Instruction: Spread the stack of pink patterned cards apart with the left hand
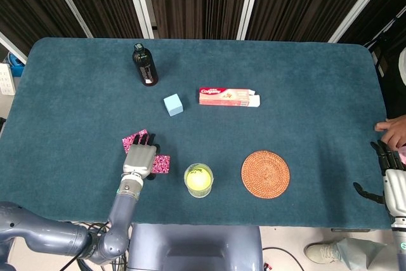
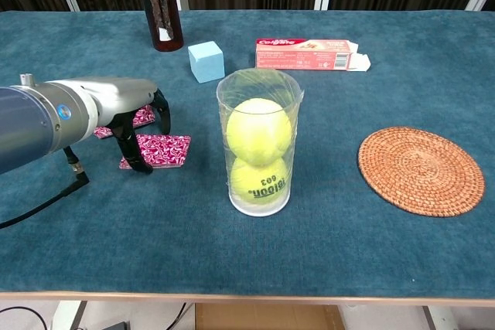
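Pink patterned cards (image 2: pixel 157 150) lie in two separated clumps near the front-left edge of the teal cloth surface (image 1: pixel 304 61). Left robot hand (image 1: pixel 141 158) arches over them, dark fingertips (image 2: pixel 142 165) pressing down. Clear plastic cup holding two yellow tennis balls (image 2: pixel 259 144) stands just beside. Right robot hand (image 1: pixel 388 179) hovers spread above the surface's right edge.

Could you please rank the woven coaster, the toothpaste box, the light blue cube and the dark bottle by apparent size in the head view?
1. woven coaster
2. toothpaste box
3. dark bottle
4. light blue cube
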You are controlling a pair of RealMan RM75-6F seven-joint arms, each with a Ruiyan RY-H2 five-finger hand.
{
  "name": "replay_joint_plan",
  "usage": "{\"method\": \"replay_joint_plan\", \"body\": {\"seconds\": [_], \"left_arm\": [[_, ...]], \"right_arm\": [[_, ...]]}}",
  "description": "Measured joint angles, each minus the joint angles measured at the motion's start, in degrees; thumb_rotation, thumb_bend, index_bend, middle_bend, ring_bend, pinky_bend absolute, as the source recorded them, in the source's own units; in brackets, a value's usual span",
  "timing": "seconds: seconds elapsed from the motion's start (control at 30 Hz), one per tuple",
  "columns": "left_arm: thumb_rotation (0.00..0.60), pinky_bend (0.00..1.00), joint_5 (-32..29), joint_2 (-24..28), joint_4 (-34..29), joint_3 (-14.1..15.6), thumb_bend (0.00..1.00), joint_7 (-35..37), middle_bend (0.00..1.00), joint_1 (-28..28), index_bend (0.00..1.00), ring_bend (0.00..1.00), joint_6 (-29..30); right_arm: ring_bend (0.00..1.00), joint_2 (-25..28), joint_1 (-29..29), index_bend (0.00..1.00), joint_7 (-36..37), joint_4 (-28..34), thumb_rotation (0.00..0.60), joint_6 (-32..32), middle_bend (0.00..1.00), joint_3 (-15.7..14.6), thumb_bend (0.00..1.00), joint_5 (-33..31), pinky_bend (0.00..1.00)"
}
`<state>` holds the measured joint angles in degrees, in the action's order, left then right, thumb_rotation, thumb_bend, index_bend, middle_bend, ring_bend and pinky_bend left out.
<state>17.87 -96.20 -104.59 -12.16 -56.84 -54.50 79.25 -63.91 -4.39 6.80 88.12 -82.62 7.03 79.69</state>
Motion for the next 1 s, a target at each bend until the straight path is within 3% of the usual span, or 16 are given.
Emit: {"method": "replay_joint_plan", "body": {"seconds": [0.57,0.77,1.0], "left_arm": [[0.6,0.0,2.3,2.1,-2.7,-2.0,0.15,0.9,0.1,0.3,0.36,0.0,1.6],[0.6,0.0,-0.1,4.0,-4.0,-5.1,0.15,1.7,0.08,0.8,0.32,0.0,3.1],[0.6,0.0,-10.2,6.9,-2.7,-12.1,0.15,2.8,0.08,1.6,0.34,0.0,4.2]], "right_arm": [[0.16,0.1,0.1,0.09,-0.3,0.4,0.6,0.1,0.05,0.2,0.17,-0.6,0.28],[0.16,0.1,0.1,0.09,-0.8,0.7,0.6,0.3,0.05,0.1,0.17,-0.6,0.28],[0.16,0.1,-0.1,0.09,-1.3,0.9,0.6,0.5,0.05,0.0,0.17,-0.5,0.28]]}}
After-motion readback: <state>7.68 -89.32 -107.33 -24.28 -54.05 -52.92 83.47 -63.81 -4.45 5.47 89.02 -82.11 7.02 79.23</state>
